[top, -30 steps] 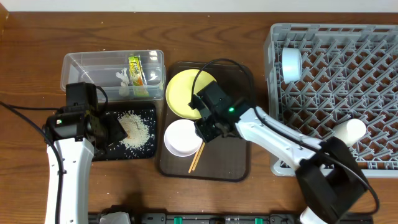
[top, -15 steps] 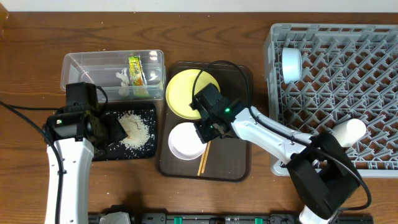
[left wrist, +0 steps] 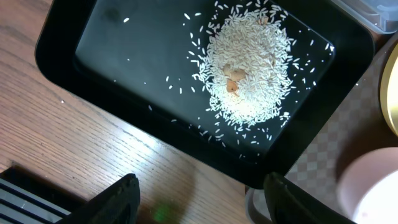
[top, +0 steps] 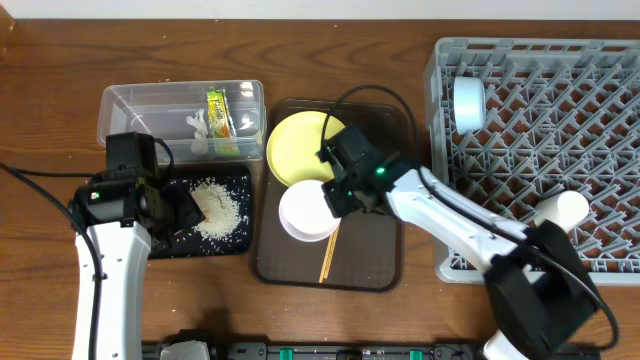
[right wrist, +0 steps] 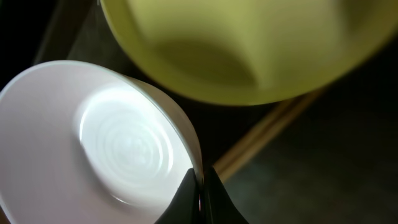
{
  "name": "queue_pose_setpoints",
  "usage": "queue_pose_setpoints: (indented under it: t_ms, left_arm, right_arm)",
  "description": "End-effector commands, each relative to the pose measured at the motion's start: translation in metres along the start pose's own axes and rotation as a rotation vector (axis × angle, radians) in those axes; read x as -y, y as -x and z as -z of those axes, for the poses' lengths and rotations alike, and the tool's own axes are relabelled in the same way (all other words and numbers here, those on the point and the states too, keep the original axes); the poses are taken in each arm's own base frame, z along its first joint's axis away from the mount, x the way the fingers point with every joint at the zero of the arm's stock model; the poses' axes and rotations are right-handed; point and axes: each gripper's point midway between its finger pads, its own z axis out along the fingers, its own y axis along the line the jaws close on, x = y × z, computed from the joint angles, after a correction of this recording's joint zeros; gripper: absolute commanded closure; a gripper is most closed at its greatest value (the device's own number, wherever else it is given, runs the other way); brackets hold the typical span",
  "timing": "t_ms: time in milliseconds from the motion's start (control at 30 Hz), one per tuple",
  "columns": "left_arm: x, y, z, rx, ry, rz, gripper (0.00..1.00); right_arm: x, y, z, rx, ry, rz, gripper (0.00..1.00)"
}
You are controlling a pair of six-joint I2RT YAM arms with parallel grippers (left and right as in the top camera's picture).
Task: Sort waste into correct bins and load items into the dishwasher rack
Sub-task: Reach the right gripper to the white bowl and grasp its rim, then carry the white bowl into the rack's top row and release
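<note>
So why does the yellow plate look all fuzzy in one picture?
Right wrist view: the yellow plate sits very close to the lens, so it's out of focus, and the white bowl shows a bright glare patch. Left wrist view: the rice is sharp. Overhead view: everything is clear.

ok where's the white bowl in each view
overhead: white bowl at centre, just below the yellow plate.
left wrist: bottom right corner, cut off by the frame.
right wrist: left half, rim pinched by the right gripper.
shared landmark: the yellow plate, next to the bowl in all three.
</note>
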Motion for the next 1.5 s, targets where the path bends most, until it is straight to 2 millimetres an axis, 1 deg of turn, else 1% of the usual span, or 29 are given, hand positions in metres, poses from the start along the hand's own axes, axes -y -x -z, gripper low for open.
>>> queue_pose_setpoints:
  t_ms: [0, 100, 200, 333, 433, 533, 667, 767, 867, 967, 1033, 1133, 1233, 1300, 1467]
  left_arm:
    - [-0.004, -0.001, 0.001, 0.007, 0.015, 0.013, 0.33]
    - [-0.004, -0.001, 0.001, 0.007, 0.015, 0.013, 0.33]
    - [-0.004, -0.001, 0.001, 0.007, 0.015, 0.013, 0.33]
    - [-0.004, -0.001, 0.001, 0.007, 0.015, 0.013, 0.33]
    - [-0.004, -0.001, 0.001, 0.007, 0.015, 0.013, 0.33]
    - [-0.004, -0.001, 0.001, 0.007, 0.015, 0.013, 0.33]
    - [-0.004, -0.001, 0.001, 0.007, 0.015, 0.013, 0.33]
    - [-0.004, -0.001, 0.001, 0.008, 0.015, 0.013, 0.33]
    - [-0.004, -0.001, 0.001, 0.008, 0.015, 0.013, 0.33]
    - [-0.004, 0.000, 0.001, 0.008, 0.014, 0.014, 0.33]
    - [-0.004, 0.000, 0.001, 0.010, 0.014, 0.013, 0.32]
    - [-0.004, 0.000, 0.001, 0.010, 0.013, 0.013, 0.33]
    - [-0.004, 0.000, 0.001, 0.010, 0.013, 0.013, 0.32]
    - [-0.004, 0.000, 0.001, 0.010, 0.013, 0.013, 0.32]
    - [-0.004, 0.000, 0.001, 0.010, 0.013, 0.013, 0.33]
  right_arm:
    - [0.011, 0.018, 0.030, 0.091, -0.046, -0.022, 0.99]
    - [0.025, 0.026, 0.052, 0.143, -0.092, -0.045, 0.99]
    - [0.054, 0.037, 0.081, 0.221, -0.199, -0.068, 0.99]
    - [0.107, 0.051, 0.135, 0.357, -0.400, -0.126, 0.99]
    - [0.148, 0.058, 0.180, 0.454, -0.554, -0.156, 0.99]
    - [0.189, 0.059, 0.226, 0.532, -0.730, -0.180, 0.99]
    - [0.240, 0.054, 0.280, 0.587, -0.977, -0.219, 0.99]
    - [0.273, 0.049, 0.315, 0.597, -1.151, -0.233, 0.99]
    - [0.299, 0.045, 0.339, 0.578, -1.278, -0.218, 0.99]
    - [0.321, 0.040, 0.349, 0.508, -1.378, -0.189, 0.99]
    - [0.335, 0.036, 0.350, 0.465, -1.424, -0.187, 0.99]
    - [0.357, 0.032, 0.339, 0.388, -1.469, -0.184, 0.99]
    - [0.379, 0.027, 0.329, 0.354, -1.514, -0.229, 0.99]
    - [0.388, 0.026, 0.321, 0.340, -1.527, -0.241, 0.99]
    - [0.405, 0.029, 0.295, 0.319, -1.530, -0.245, 0.99]
